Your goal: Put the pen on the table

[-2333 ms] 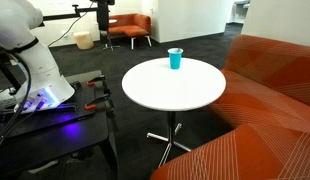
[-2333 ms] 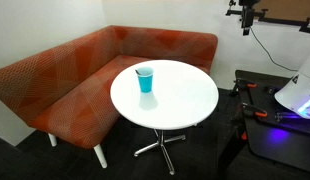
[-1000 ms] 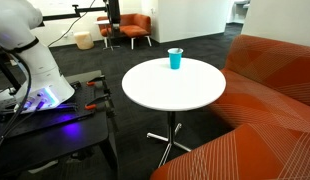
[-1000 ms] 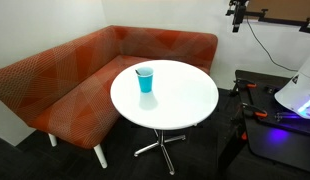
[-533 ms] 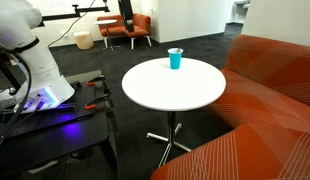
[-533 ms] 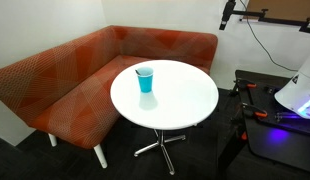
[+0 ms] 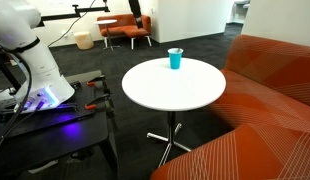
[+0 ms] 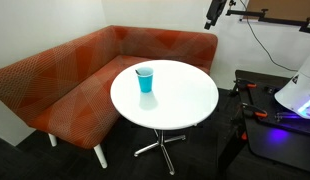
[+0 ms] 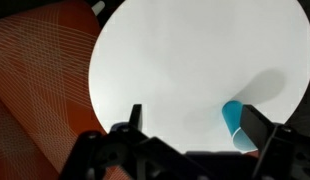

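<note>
**Gripper spread wide, high over the round table; pen in the cup**

The gripper [image 9: 192, 114] hangs in the air with its jaws wide apart. In the wrist view white tabletop and a cup show in the gap between them. The two dark fingers [image 9: 135, 114] frame the lower part of that view.

The table [image 9: 185, 50] lies far below and ahead of the jaws, and its round white top fills most of what the wrist camera sees. A turquoise cup [image 9: 234, 126] stands upright on it. From the wrist it appears just inside one finger, though it sits well below, on the tabletop. Past the table's rim, out beyond the other finger, runs the orange sofa [image 9: 35, 70].

In both exterior views the gripper [image 7: 138, 10] [image 8: 212, 14] sits at the very top of the picture. It is well apart from the table [image 7: 175, 95] [image 8: 175, 105] and much higher than the cup [image 7: 175, 59] [image 8: 145, 79]. The cup stands near the table's edge on the side toward the sofa [image 7: 265, 90] [image 8: 65, 85].

The robot's white base [image 7: 30, 55] rests on a black workbench [image 7: 55, 125], beside the table and far below the jaws.

The pen is small but can be picked out in the second exterior view. It stands in the cup.
</note>
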Robot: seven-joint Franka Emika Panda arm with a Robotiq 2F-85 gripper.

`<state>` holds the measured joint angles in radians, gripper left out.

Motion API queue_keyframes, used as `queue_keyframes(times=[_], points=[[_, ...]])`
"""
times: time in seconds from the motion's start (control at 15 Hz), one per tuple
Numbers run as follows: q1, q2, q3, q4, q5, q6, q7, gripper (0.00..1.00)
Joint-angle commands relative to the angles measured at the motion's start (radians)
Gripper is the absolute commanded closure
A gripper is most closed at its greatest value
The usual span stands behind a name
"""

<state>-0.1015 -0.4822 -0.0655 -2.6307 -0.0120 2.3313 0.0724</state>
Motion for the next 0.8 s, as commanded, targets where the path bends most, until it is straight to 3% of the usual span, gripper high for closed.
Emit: queue_keyframes(times=[0.0, 0.67, 0.73], points=[[0.03, 0.076, 0.018, 0.056, 0.091, 0.047, 0.078, 0.0], [0.16, 0.215, -0.019, 0.113, 0.64, 0.227, 0.039, 0.0], [0.125, 0.175, 0.0, 0.082, 0.565, 0.197, 0.054, 0.0]])
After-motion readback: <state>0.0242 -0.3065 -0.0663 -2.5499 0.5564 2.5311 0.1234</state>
